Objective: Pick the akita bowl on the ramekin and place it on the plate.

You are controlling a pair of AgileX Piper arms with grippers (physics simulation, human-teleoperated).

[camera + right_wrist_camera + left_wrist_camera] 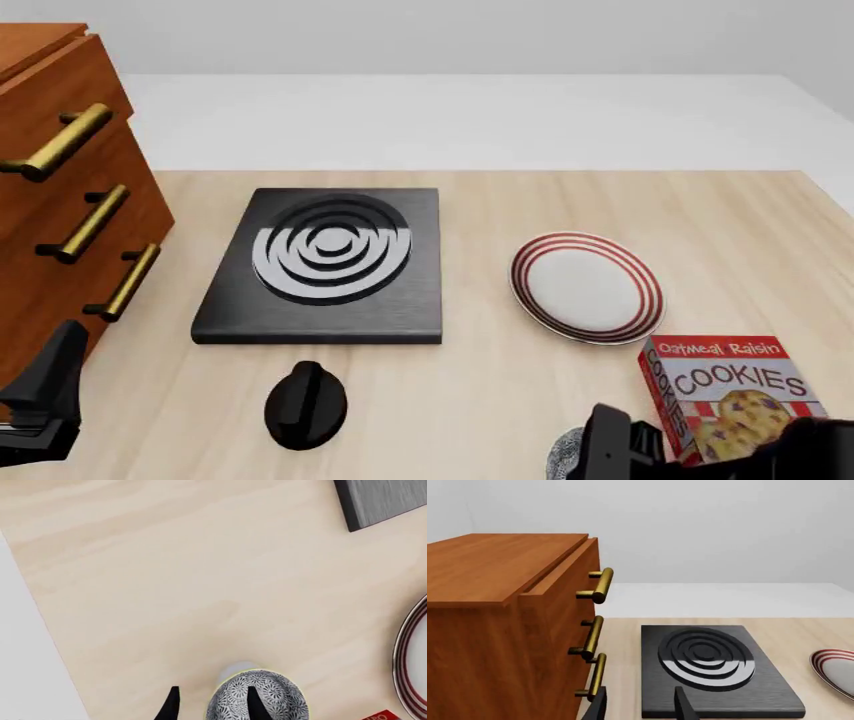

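The grey speckled akita bowl (267, 700) rests on the white ramekin (235, 670), of which only a sliver of rim shows. My right gripper (212, 705) is open and straddles the bowl's rim, one finger over the bowl's inside and the other outside it. In the front view the bowl (566, 456) peeks out beside the right arm at the near edge. The red-ringed plate (587, 287) lies beyond it, bare. My left gripper (640, 707) is open and holds nothing, near the wooden cabinet.
A black burner (327, 265) with grey rings lies left of the plate. A wooden cabinet (54, 200) with brass handles stands at the far left. A black knob-shaped object (307, 403) sits in front of the burner. A cookies box (727, 395) stands to the right of the bowl.
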